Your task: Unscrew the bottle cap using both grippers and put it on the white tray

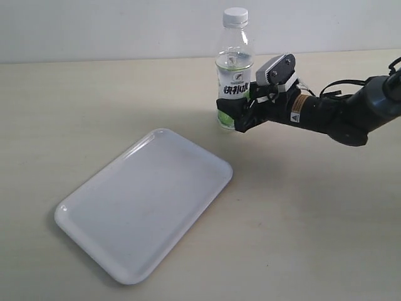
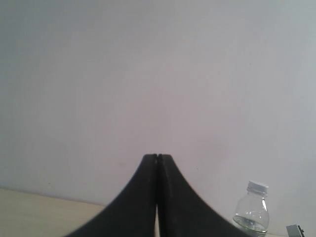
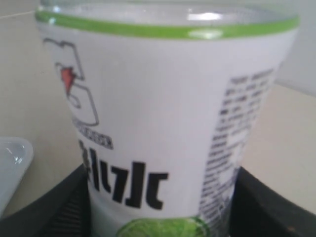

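The clear bottle (image 1: pixel 235 88) with its white-and-green label stands upright on the table, behind the tray's far corner. The white bottle cap (image 1: pixel 235 15) sits on its neck. My right gripper (image 1: pixel 233 114), the one with the grey-white block, reaches in from the right and is shut on the bottle's lower label. In the right wrist view the bottle (image 3: pixel 163 113) fills the picture, with a black finger (image 3: pixel 64 210) pressed against each side. My left gripper (image 2: pixel 157 157) is shut and empty, held up facing the wall; the bottle (image 2: pixel 252 215) and cap (image 2: pixel 257 186) are small and far off.
The white tray (image 1: pixel 144 204) lies flat on the beige table, in front and left of the bottle, with nothing on it. One of its corners (image 3: pixel 12 158) shows in the right wrist view. A pale wall runs along the table's back edge.
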{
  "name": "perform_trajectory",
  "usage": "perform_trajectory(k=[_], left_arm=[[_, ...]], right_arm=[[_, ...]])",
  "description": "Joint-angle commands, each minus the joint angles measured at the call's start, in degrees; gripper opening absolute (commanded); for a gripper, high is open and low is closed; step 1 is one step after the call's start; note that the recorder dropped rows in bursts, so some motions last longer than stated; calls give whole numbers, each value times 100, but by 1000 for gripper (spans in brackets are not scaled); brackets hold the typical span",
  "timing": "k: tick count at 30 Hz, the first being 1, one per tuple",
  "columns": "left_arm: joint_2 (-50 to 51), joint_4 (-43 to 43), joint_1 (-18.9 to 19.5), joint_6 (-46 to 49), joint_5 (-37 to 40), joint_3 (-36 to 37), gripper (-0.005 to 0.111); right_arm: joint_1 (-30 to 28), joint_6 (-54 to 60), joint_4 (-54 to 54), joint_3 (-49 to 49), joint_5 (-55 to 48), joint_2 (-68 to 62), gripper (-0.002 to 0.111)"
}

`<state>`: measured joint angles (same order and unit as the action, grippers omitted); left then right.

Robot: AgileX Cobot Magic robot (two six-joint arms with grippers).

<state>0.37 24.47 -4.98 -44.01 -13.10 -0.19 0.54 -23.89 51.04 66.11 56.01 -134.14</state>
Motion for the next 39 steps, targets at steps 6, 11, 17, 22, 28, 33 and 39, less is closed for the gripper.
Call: perform_trajectory(k=[6, 11, 17, 22, 28, 33, 39], left_arm=[[-37, 37, -32, 323, -224, 19, 0], [-37, 37, -32, 336, -224, 19, 0], [-37, 37, -32, 296, -349, 19, 0], [-37, 39, -32, 60, -330, 19, 0], [-37, 37, -32, 131, -315, 19, 0], [-37, 49, -32, 191, -377, 19, 0], [-37, 62, -32, 204, -301, 19, 0]], right_arm=[[8, -105, 444, 14, -15, 131, 0], [8, -303, 608, 2, -15, 210, 0], [8, -881, 955, -34, -44, 518, 0], [-4, -881, 926, -272, -60, 661, 0], [-4, -924, 931, -345, -60, 731, 0], [10, -882, 918, -345, -60, 731, 0], [10, -698, 799, -520, -60, 736, 0]])
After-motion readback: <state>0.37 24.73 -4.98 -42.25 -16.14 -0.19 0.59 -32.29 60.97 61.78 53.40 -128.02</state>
